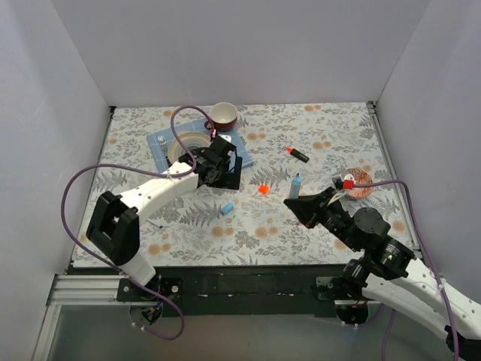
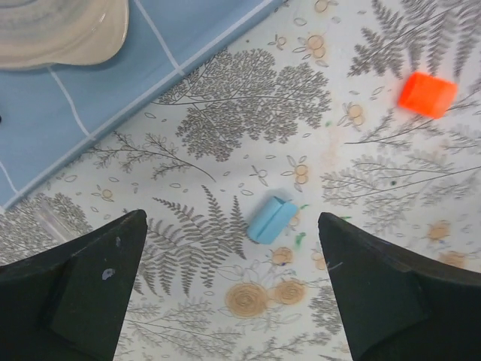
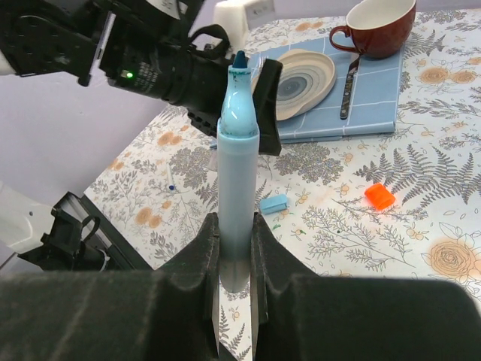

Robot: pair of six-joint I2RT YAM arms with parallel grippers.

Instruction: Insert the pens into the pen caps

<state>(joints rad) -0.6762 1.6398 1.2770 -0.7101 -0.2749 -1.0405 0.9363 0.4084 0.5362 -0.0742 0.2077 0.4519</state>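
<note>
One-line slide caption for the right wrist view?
Right gripper clamps a chunky light-blue marker, uncapped tip outward; small light-blue plastic cap and bright orange cap lie on the floral tablecloth.

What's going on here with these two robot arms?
They are working on putting caps on pens. The right gripper is clamped on a light-blue marker whose tip is bare. The left gripper is open and empty, above the light-blue cap lying on the table. An orange cap lies farther off.
</note>
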